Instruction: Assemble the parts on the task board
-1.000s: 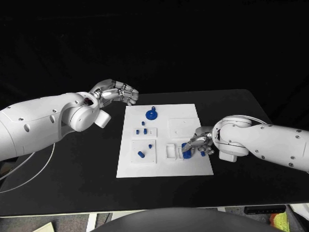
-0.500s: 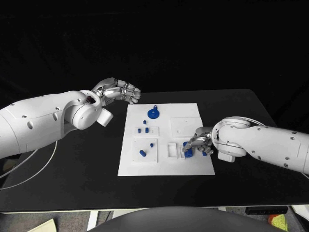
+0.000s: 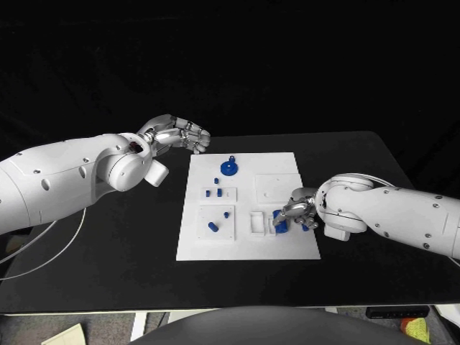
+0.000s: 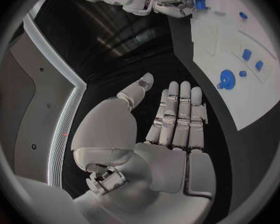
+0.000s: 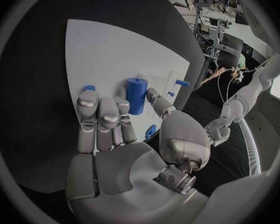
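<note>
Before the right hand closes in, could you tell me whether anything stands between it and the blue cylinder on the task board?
Nothing visible does. The right hand sits right at the blue cylinder, which lies on its side on the task board; its fingertips reach beside the cylinder, with only bare white board between.

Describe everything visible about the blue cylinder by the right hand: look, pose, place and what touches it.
The blue cylinder is a plain, matte, plastic-looking piece with a flat blue end, the largest blue part near the right hand. It lies on its side on the white task board, at a small raised white block near the board's right edge. In the right wrist view the hand's fingertips lie close on one side and the thumb on the other; whether they actually press it cannot be told.
</note>
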